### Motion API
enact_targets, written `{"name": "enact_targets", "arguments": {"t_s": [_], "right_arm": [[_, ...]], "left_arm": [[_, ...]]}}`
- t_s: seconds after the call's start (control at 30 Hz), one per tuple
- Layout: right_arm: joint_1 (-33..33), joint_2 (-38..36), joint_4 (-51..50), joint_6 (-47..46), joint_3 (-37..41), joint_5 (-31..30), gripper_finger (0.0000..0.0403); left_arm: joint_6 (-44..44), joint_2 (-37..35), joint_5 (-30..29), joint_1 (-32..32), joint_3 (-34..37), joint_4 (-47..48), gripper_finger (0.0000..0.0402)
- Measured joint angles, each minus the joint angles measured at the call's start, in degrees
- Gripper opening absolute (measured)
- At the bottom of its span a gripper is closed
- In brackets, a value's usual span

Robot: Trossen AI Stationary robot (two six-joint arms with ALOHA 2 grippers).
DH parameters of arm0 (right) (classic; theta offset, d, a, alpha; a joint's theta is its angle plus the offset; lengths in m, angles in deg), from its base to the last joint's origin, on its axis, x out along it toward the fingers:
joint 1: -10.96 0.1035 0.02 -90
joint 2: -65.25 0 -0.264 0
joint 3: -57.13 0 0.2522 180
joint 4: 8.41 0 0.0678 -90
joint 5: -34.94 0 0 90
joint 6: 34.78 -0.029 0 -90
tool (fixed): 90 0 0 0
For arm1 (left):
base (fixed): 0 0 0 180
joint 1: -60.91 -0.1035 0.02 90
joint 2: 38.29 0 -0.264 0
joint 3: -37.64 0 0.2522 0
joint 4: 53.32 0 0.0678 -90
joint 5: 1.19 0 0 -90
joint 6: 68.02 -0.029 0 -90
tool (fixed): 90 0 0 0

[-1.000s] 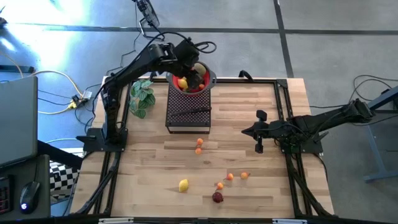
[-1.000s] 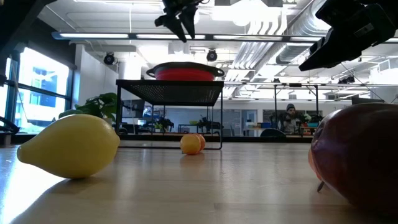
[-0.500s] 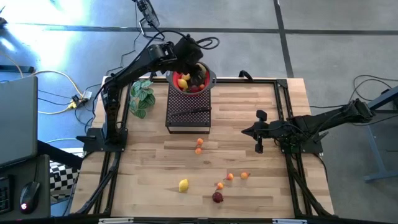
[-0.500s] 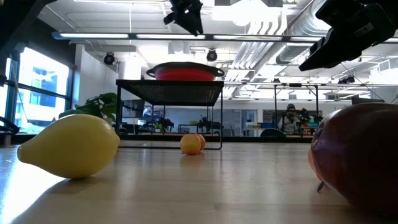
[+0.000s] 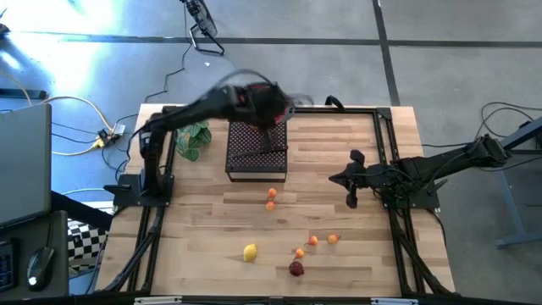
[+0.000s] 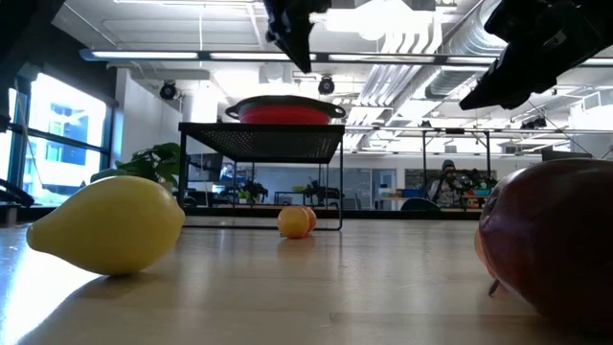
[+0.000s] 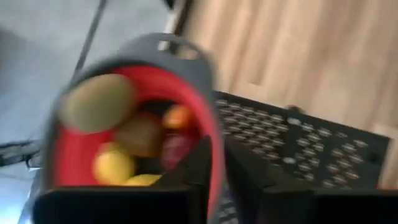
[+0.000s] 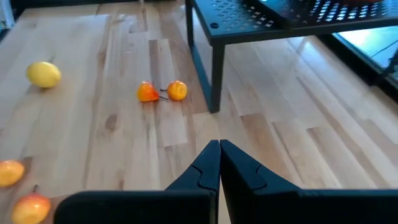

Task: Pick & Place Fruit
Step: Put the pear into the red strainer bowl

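High view: left gripper (image 5: pixel 273 108) blurred over the black mesh stand (image 5: pixel 256 152), jaws not readable here. Right gripper (image 5: pixel 353 180) hangs over bare tabletop (image 5: pixel 356 246), jaws closed, empty. Loose fruit well off both: five orange ones (image 5: pixel 271 199), a lemon (image 5: pixel 250 252), a dark red one (image 5: pixel 296 268).

Low view: lemon (image 6: pixel 107 225) and dark red fruit (image 6: pixel 551 244) up close, red bowl (image 6: pixel 284 108) on the stand, office room and a seated person (image 6: pixel 446 182) behind.

Left wrist view: only this one looks into the bowl (image 7: pixel 74 149); yellow, brown, olive, red fruit just past nearly closed, empty jaws.

Right wrist view: jaws shut; orange pair (image 8: pixel 161 91) ahead, beside the stand leg.
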Motion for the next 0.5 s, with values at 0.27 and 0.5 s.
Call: {"name": "enact_targets", "arguments": {"t_s": [0.27, 0.5], "right_arm": [[0.0, 0.0, -0.1, 0.3, 0.0, 0.1, 0.0003], [0.0, 0.0, -1.1, 0.0, 0.0, -0.1, 0.0003]], "left_arm": [[2.5, -4.0, 1.9, 6.8, 19.9, -11.2, 0.0007], [9.5, -18.1, 2.6, 15.1, 39.2, -23.6, 0.0003]]}}
